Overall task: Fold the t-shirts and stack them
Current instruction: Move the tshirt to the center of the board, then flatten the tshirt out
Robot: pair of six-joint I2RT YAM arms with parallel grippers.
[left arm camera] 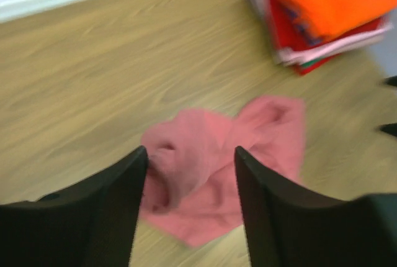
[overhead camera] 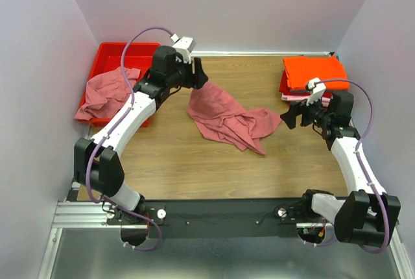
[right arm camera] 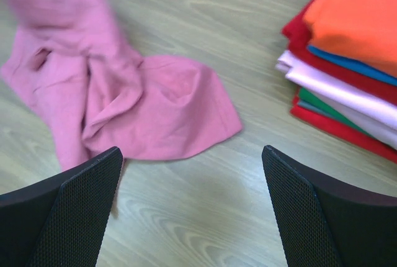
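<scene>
Top external view first: the rose-pink shirt (overhead camera: 224, 120) lies crumpled mid-table (overhead camera: 194, 162), and its far corner rises toward my left gripper (overhead camera: 200, 76). My left wrist camera is smeared with blur. Even so, my fingers (left arm camera: 118, 199) stand apart, released, with the shirt showing between them down on the wood. Whether any cloth touches a finger, I cannot tell.

My right gripper (right arm camera: 191, 152) hovers just right of the shirt, jaws spread wide over bare wood, grasping nothing.

Far right sits the folded stack (overhead camera: 305, 87), an orange shirt (overhead camera: 314, 71) on top. My right arm hides its near corner from above, and the right wrist frame cuts off its red, blue, pale and green layers.

Far left, a second rose-pink shirt (overhead camera: 107, 91) drapes over the red bin (overhead camera: 113, 52), covering much of it.
</scene>
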